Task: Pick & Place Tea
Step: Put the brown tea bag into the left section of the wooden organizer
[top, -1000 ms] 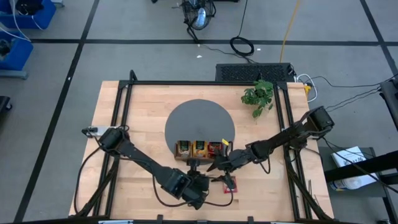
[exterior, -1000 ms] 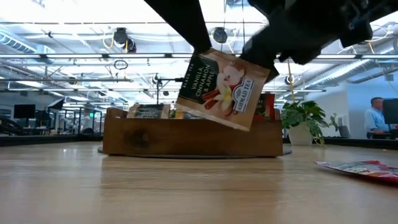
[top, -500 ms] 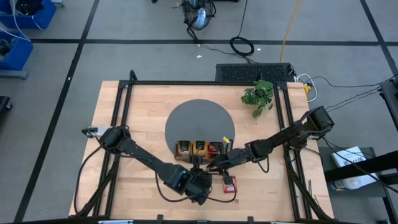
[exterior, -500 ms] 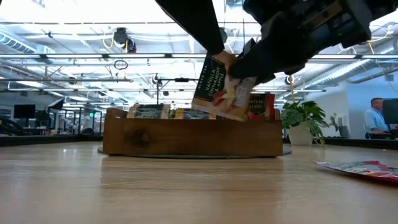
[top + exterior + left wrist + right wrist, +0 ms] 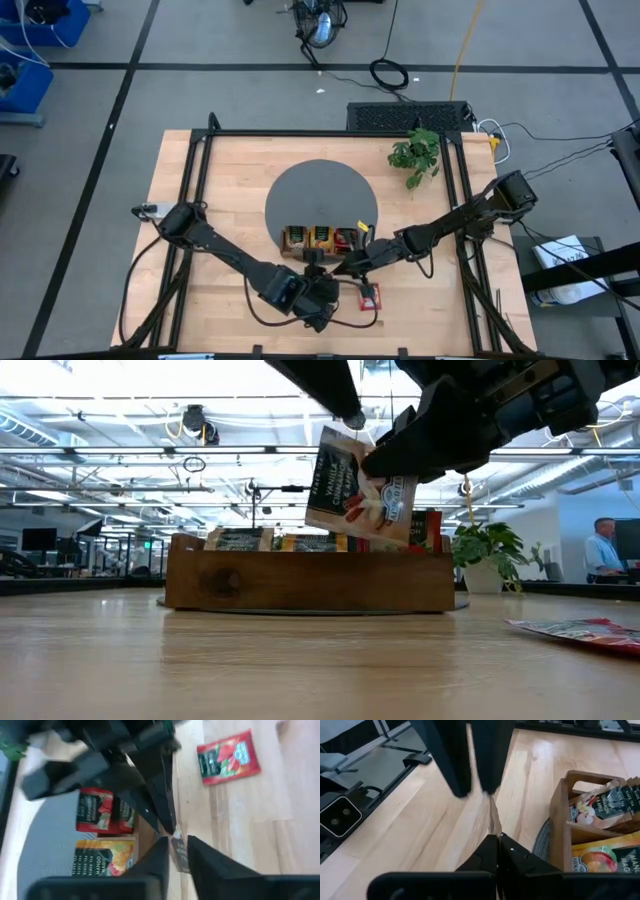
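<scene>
A brown wooden tray with three compartments sat at the near edge of a round dark grey mat on the light wooden table. A small green potted plant stood near the table's far right corner. In the low view, a person sat in the room behind.

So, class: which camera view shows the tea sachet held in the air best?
The low view: the vanilla sachet faces it, label readable, above the wooden tray. The right wrist view shows it edge-on; the left wrist view only a corner; the high view hides it.
</scene>
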